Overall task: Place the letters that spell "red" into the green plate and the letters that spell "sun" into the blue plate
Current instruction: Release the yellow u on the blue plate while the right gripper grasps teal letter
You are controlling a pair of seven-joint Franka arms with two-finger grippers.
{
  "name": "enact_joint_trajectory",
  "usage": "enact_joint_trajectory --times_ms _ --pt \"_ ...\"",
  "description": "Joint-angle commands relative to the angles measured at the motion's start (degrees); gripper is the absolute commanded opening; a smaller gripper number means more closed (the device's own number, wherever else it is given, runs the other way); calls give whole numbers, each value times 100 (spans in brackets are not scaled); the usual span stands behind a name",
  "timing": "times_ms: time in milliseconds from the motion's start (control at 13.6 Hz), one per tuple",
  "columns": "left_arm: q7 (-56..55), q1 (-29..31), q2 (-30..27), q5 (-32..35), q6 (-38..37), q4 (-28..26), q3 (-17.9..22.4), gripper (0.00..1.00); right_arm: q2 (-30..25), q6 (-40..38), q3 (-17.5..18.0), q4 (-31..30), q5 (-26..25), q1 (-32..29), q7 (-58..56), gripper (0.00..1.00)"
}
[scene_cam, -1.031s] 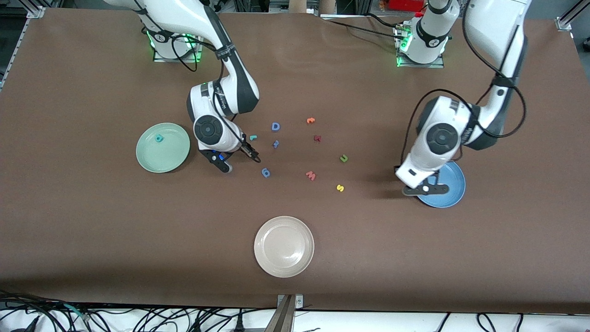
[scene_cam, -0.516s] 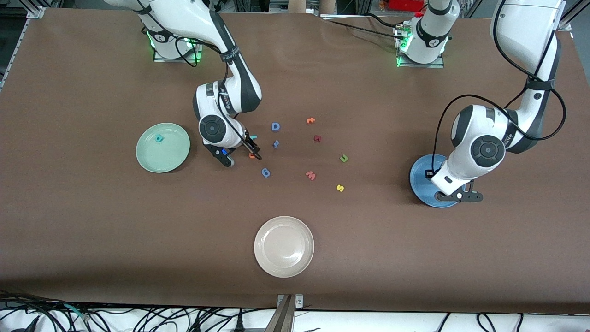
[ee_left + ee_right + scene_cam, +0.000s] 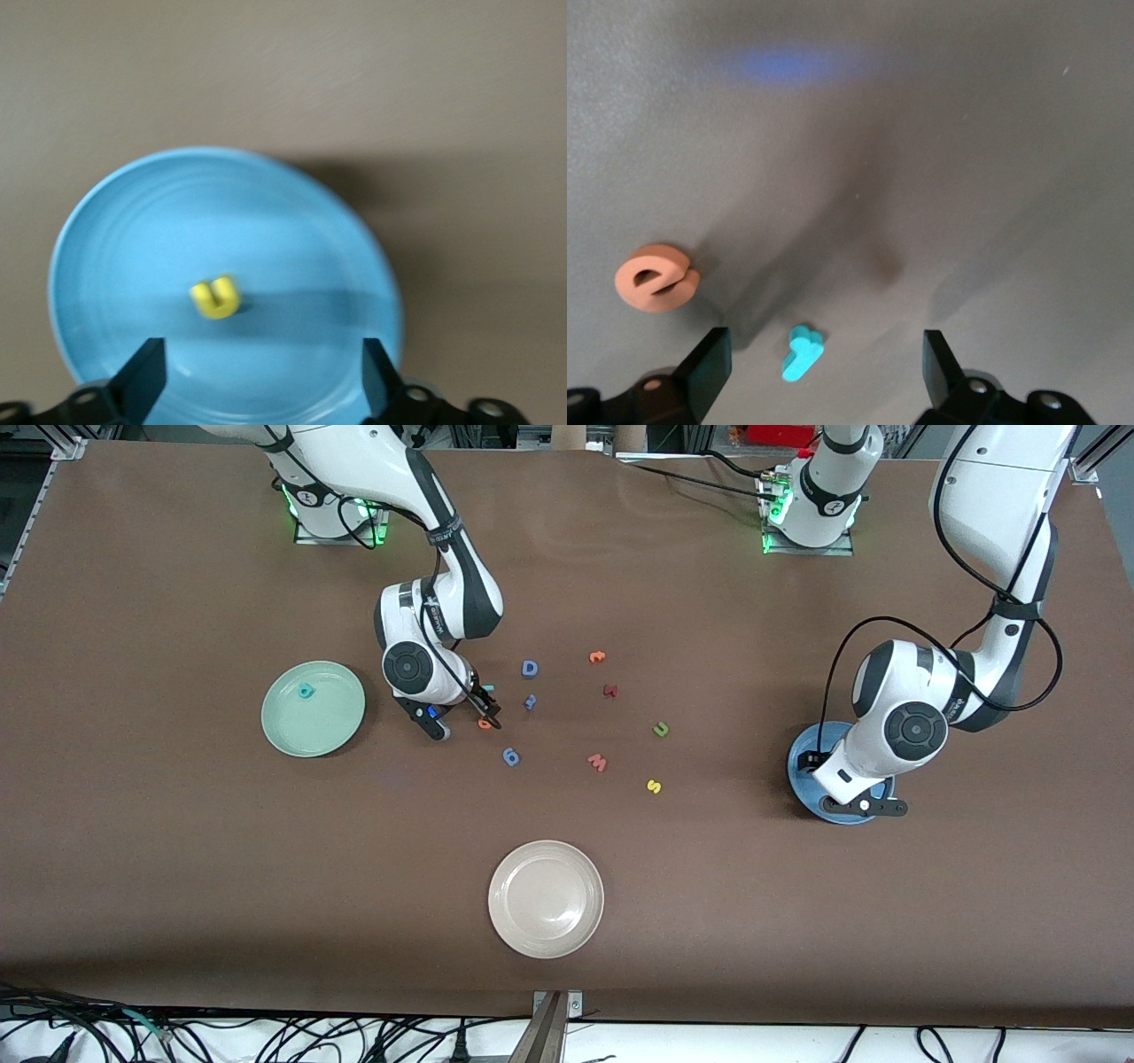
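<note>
While left gripper [image 3: 257, 390] hung wide-jawed over round medium-blue plate [image 3: 802, 766], round pale mint-green plate [image 3: 312, 708] carried teal foam d [image 3: 306, 690]. Right gripper [image 3: 819, 372], jaws wide, empty, hung over teal foam r [image 3: 803, 351], beside orange round foam e [image 3: 656, 278]. Small yellow foam u [image 3: 215, 297] lay in blue plate.

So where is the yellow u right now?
The yellow u lies in the blue plate at the left arm's end of the table, in the left wrist view directly under the open left end effector.

Brown tabletop [image 3: 797, 921], cables [image 3: 266, 1036] below
</note>
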Motion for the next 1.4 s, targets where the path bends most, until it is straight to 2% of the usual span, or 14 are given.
enact_joint_trajectory --times_ms 0,147,221,295,589,810,958,1031,1105,1326 --pt "2 -44 -75 -455 -94 260 -423 100 -227 97 -6 -204 286 48 -69 94" --pt "-103 -71 -31 -650 -94 506 -756 100 -227 106 -6 -283 373 48 -69 92" --pt "-260 -97 -13 -650 -94 568 -854 100 -227 106 -6 -310 435 48 -113 88" --pt "-375 -245 21 -650 -94 673 -907 100 -227 106 -6 -319 461 48 -174 78" --pt "-1621 -1097 118 -624 -33 691 -899 100 -236 106 -6 -327 628 39 -437 53" --pt "-1834 -1458 206 -615 -33 683 -899 100 -236 106 -23 -389 795 39 -746 36" --pt "-2220 -1644 337 -563 89 656 -890 100 -236 106 -24 -398 795 39 -790 16" --pt "-2213 -1601 373 -563 203 604 -899 100 -236 106 -24 -389 795 31 -834 3" --pt "-2178 -1592 434 -563 283 586 -899 100 -236 97 -32 -398 795 31 -860 0" --pt "-2178 -1600 663 -563 547 577 -890 100 -288 10 -137 -380 795 39 -826 0"
